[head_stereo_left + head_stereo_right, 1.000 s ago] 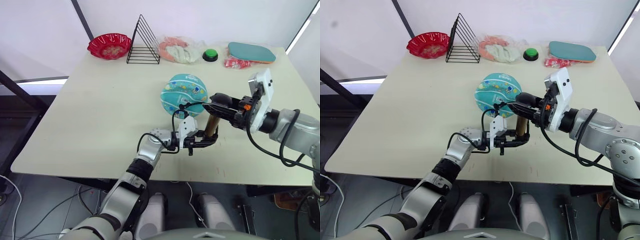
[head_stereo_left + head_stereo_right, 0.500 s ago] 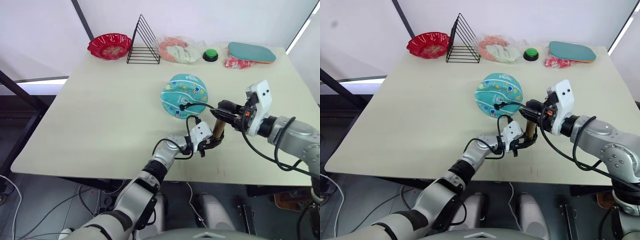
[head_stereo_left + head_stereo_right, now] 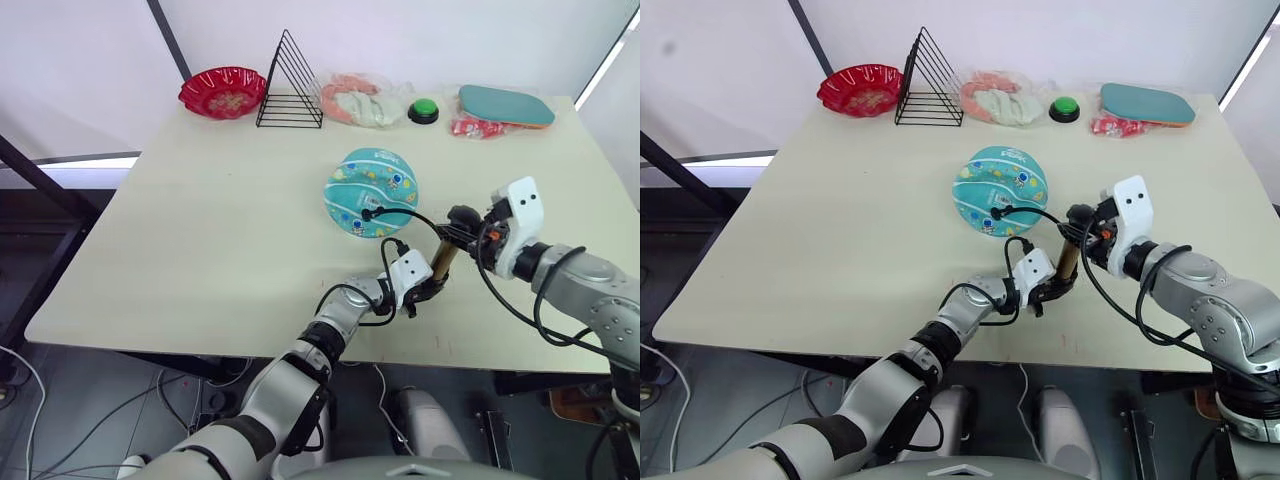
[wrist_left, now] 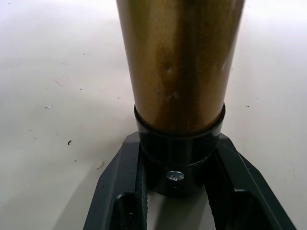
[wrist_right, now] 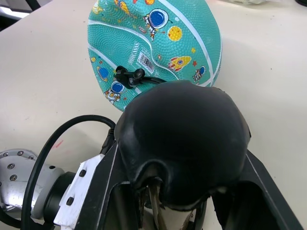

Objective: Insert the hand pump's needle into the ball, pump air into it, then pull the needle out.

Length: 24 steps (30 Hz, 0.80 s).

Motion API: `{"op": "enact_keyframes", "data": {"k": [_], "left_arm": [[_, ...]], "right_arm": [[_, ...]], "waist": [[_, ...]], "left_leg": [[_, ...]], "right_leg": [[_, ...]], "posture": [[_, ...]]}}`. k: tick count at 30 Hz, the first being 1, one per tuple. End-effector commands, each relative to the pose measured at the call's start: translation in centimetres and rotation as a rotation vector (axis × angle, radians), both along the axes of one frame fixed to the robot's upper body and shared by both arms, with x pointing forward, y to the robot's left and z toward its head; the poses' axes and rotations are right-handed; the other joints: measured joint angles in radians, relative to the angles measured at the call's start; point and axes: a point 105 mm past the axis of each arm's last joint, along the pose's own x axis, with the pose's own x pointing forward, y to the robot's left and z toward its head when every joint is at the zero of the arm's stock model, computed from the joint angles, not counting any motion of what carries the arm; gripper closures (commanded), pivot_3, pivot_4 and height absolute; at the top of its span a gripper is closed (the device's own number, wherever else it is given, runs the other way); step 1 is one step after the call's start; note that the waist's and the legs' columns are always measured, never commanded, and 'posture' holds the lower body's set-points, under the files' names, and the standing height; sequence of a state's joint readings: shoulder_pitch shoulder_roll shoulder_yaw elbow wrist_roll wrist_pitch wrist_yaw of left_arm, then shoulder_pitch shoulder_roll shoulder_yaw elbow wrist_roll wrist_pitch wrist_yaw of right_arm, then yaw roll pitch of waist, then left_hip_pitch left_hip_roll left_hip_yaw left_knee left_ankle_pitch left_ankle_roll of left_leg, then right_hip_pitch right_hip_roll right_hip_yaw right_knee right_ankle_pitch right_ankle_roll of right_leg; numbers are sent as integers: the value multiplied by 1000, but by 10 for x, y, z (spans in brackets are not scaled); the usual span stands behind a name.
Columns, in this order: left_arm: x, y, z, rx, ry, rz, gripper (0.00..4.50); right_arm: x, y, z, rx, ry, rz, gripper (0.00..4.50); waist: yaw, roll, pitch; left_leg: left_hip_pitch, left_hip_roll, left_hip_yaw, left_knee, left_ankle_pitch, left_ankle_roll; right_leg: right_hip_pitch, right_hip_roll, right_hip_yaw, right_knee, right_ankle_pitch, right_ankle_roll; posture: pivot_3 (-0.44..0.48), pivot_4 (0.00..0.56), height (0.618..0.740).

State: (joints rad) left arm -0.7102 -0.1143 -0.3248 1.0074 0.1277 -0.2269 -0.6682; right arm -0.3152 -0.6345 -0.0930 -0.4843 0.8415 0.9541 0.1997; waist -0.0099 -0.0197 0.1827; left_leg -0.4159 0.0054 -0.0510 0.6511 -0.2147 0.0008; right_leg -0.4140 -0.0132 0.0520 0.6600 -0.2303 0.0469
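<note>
Centre of the frame: the ball [image 3: 371, 192] rests on the table [image 3: 200, 230], its white barcode label [image 5: 144, 59] facing the pump (the digits are too small to read; white lettering near the ball's top is likewise illegible). The prints include astronauts, rockets and planets. The needle's black fitting [image 5: 128, 75] sits against the ball beside the label; the metal pin itself cannot be made out. A thin black hose [image 3: 410, 214] arcs from the fitting to the hand pump [image 3: 443, 264], which stands nearly upright just right of and below the ball. The left gripper [image 3: 428, 288] has its two fingers closed on the pump's black base collar [image 4: 178, 158], low at centre-right. The right gripper [image 3: 462, 224] clasps the black handle [image 5: 182, 139], which hides the top of the cylinder. Along the upper edge: a red bowl [image 3: 222, 92], a black wire rack [image 3: 291, 80], a bag [image 3: 360, 98], a green button [image 3: 424, 108] and a teal paddle [image 3: 505, 104].
</note>
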Motion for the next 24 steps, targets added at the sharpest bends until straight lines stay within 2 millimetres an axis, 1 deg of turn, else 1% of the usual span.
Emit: {"op": "enact_keyframes", "data": {"k": [1,2,4,13,17,21,24], "left_arm": [[-6,0,-10,38,9,-28,3433],[-6,1,-11,45,11,-30,3433],[-7,2,-13,49,15,-33,3433],[-13,5,-22,68,39,-54,3433],[-16,6,-26,75,48,-56,3433],[-18,6,-27,75,52,-60,3433],[-18,6,-28,75,54,-63,3433]], "right_arm": [[-5,-1,27,48,-115,7,3351],[-6,0,37,69,-155,16,3351],[-9,2,49,98,-204,30,3351],[-16,2,83,169,-332,30,3351],[-19,-3,106,197,-395,21,3351],[-22,-8,122,206,-441,8,3351],[-24,-8,129,218,-468,2,3351]], "waist": [[-1,0,0],[-1,0,0],[-2,0,0],[-4,0,0],[-4,0,0],[-3,0,0],[-3,0,0]], "left_leg": [[0,0,0,0,0,0],[0,0,0,0,0,0],[0,0,0,0,0,0],[0,0,0,0,0,0],[0,0,0,0,0,0],[0,0,-1,-1,0,0],[0,0,0,-1,0,0]], "right_leg": [[0,0,0,0,0,0],[0,0,0,0,0,0],[0,0,0,0,0,0],[0,0,0,0,0,0],[0,0,0,0,0,0],[0,0,0,0,0,0],[0,0,0,0,0,0]], "posture": [[0,150,740],[0,150,740],[0,150,740],[0,150,740],[0,150,740],[0,150,740],[0,150,740]]}}
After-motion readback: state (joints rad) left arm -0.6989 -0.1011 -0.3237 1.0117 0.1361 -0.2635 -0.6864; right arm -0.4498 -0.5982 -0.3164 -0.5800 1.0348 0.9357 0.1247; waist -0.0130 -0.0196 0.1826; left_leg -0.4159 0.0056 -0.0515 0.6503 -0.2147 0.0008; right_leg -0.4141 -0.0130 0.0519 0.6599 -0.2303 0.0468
